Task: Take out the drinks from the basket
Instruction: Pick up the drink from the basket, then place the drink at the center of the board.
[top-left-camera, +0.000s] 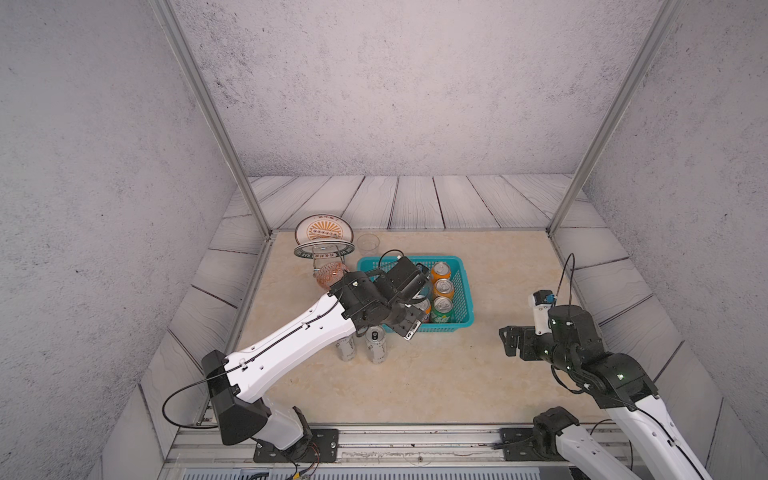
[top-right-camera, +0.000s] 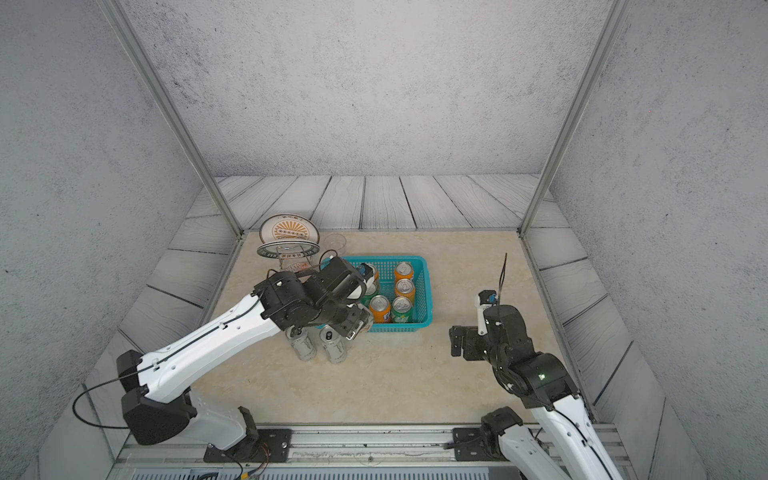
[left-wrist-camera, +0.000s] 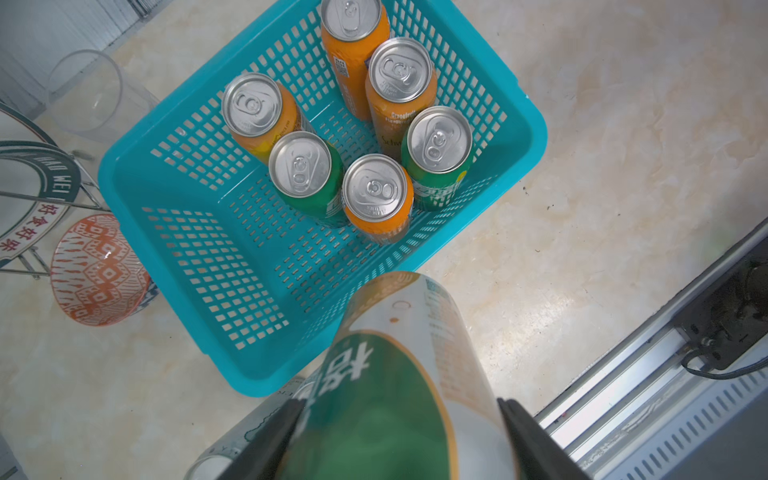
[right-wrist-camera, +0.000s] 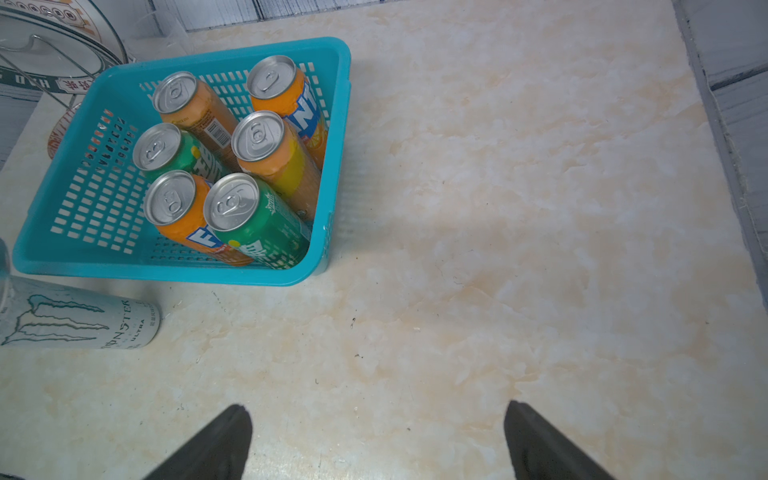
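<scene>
Nearest, the right pincer (right-wrist-camera: 376, 409) hangs wide open over the desk (right-wrist-camera: 498, 208), holding nothing. To its left, two tall silver-white cans (top-right-camera: 334, 345) stand on the desk just in front of the teal basket (right-wrist-camera: 166, 272). The left pincer (left-wrist-camera: 399, 411) grips a green-and-white can (left-wrist-camera: 395, 332) at the basket's near corner. Inside the basket stand four orange cans (right-wrist-camera: 270, 83) and two green cans (right-wrist-camera: 232, 203). Behind are a plate rack (top-left-camera: 324, 249) and a clear cup (top-left-camera: 368, 243).

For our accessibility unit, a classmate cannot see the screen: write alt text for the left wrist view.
The left gripper grips a green-and-white can, with a teal basket beyond it. Six cans stand inside, four orange and two green; a clear cup and plates sit beside it.
</scene>
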